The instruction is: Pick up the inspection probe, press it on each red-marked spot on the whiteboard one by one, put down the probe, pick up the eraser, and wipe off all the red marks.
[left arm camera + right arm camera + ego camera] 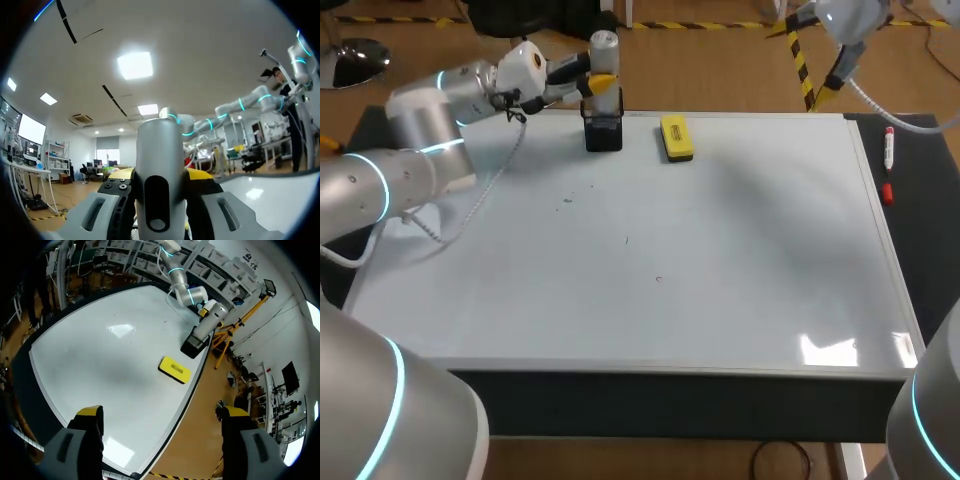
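L arm (425, 135) comes in from the left, stretched to tabletop's far edge, left of middle. L gripper (603, 82) level, fingers clamped both sides of the upright probe (604, 48). R arm (850, 22) raised by far right corner; R gripper (161, 415) fingers wide apart.

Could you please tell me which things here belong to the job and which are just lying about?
Job: inspection probe, black holder, yellow eraser, whiteboard.
Lying about: marker, small red item beside it.
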Action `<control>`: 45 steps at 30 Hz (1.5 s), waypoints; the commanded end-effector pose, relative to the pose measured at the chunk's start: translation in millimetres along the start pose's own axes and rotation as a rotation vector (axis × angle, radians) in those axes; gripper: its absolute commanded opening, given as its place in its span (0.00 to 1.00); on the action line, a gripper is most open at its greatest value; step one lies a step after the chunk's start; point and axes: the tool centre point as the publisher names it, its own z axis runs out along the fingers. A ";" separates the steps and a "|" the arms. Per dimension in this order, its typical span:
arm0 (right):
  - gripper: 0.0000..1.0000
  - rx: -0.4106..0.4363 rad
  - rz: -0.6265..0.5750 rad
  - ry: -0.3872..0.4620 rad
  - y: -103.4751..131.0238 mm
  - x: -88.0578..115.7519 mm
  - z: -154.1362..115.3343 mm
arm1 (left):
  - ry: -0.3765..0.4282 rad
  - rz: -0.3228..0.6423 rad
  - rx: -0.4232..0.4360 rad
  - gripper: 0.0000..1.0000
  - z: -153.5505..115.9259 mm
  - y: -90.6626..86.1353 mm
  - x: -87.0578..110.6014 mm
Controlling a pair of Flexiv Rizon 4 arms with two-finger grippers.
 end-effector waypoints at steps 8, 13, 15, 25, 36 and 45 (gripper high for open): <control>1.00 0.002 -0.001 0.004 -0.1 -0.1 -1.1 | 0.014 0.003 0.018 0.00 -7.2 14.2 -6.1; 1.00 0.002 -0.001 0.004 -0.1 -0.1 -1.1 | 0.007 0.001 0.011 0.00 -8.1 15.9 -4.3; 1.00 0.002 -0.001 0.004 -0.1 -0.1 -1.1 | -0.001 0.009 0.001 0.00 -8.1 15.3 -3.3; 1.00 0.002 -0.001 0.004 -0.1 -0.1 -1.1 | -0.005 0.024 -0.021 1.00 -7.8 10.2 1.2; 1.00 0.002 -0.001 0.004 -0.1 -0.1 -1.1 | -0.025 0.047 -0.066 1.00 -10.4 2.6 4.7; 1.00 0.002 -0.001 0.004 -0.1 -0.1 -1.1 | -0.075 0.090 -0.151 1.00 -22.3 -16.5 5.6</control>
